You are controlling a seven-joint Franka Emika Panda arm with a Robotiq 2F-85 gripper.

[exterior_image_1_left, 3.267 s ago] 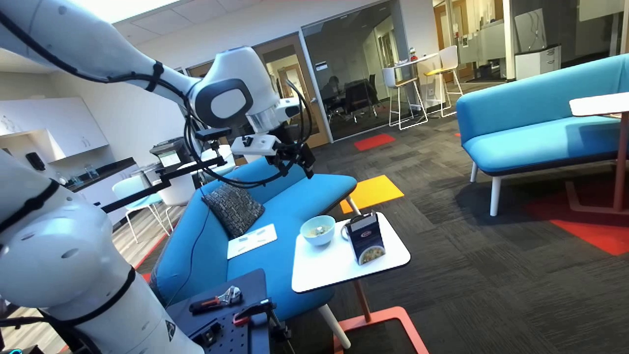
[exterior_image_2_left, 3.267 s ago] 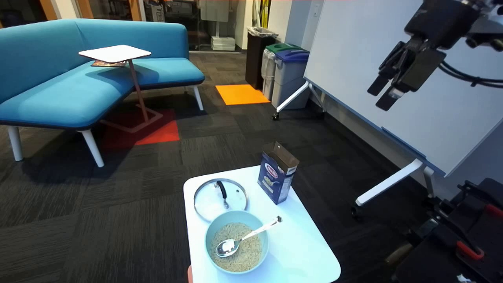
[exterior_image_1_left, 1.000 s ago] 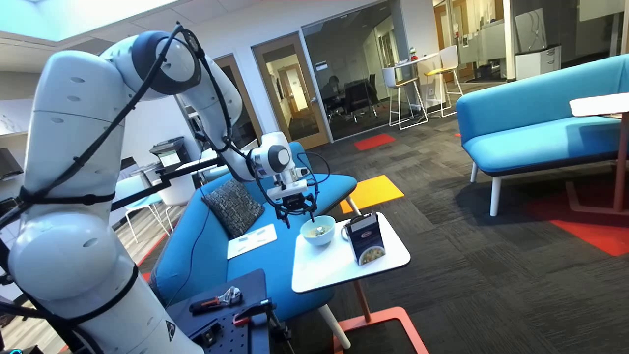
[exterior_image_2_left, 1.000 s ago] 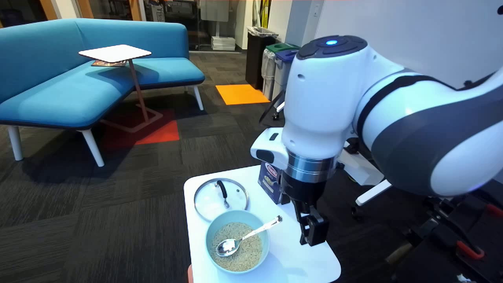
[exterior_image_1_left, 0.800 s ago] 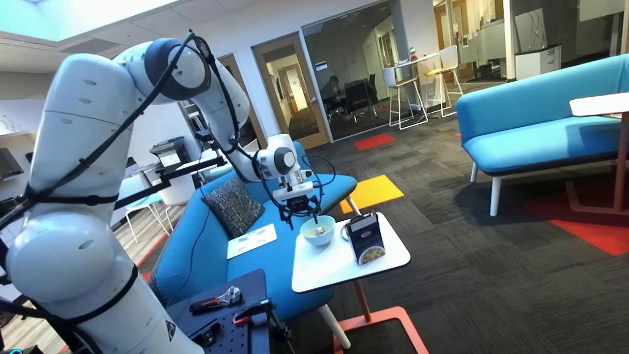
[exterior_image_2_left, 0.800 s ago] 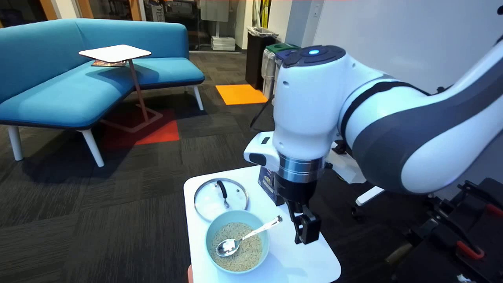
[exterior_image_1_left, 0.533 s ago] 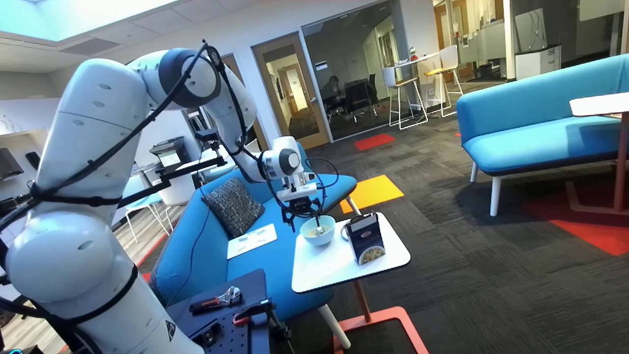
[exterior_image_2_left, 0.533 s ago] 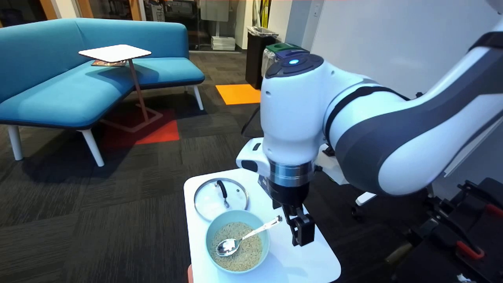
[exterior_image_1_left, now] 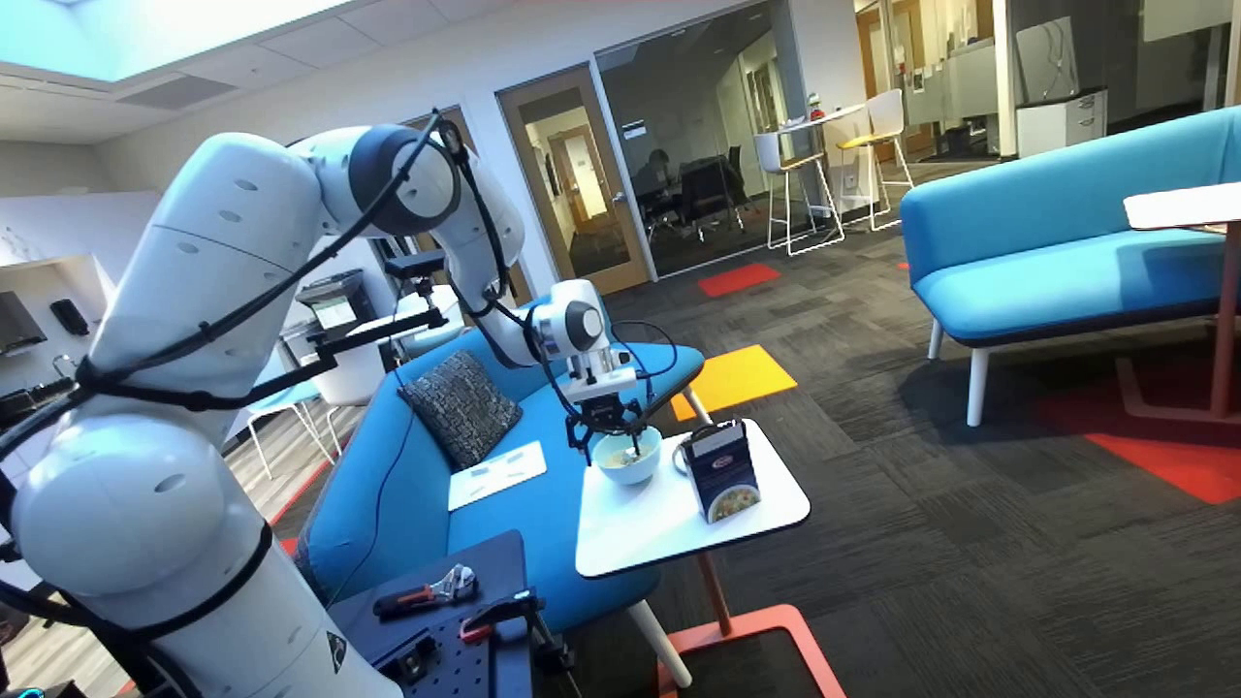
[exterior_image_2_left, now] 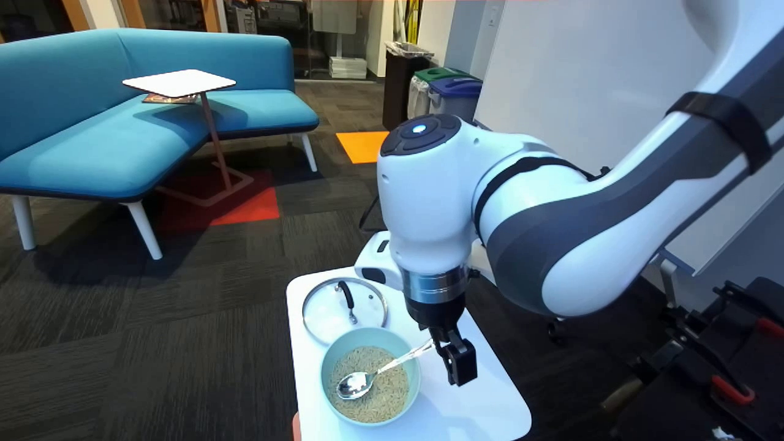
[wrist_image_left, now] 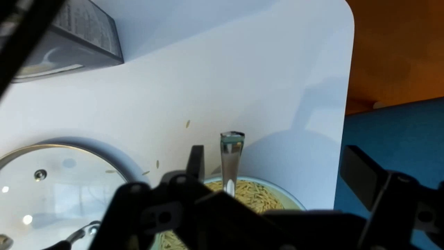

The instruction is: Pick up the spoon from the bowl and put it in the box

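The tool (wrist_image_left: pixel 276 166), jaws parted and gripping nothing, hangs near the bowl (exterior_image_2_left: pixel 367 337), in which rests the spoon (exterior_image_2_left: pixel 392 365), presumably light, stiff, slippery polished metal, best taken by the handle (wrist_image_left: pixel 231 158) where it overhangs the bowl's rim.

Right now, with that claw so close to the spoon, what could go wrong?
In the wrist view, the spoon appears well off-centre between the fingers of the open gripper, so closing now might shove it sideways. The bowl holds a lot of small grains, so a bump or rough lift could scatter some. And the clear lid lies right beside the bowl, so a low sweep could knock it.
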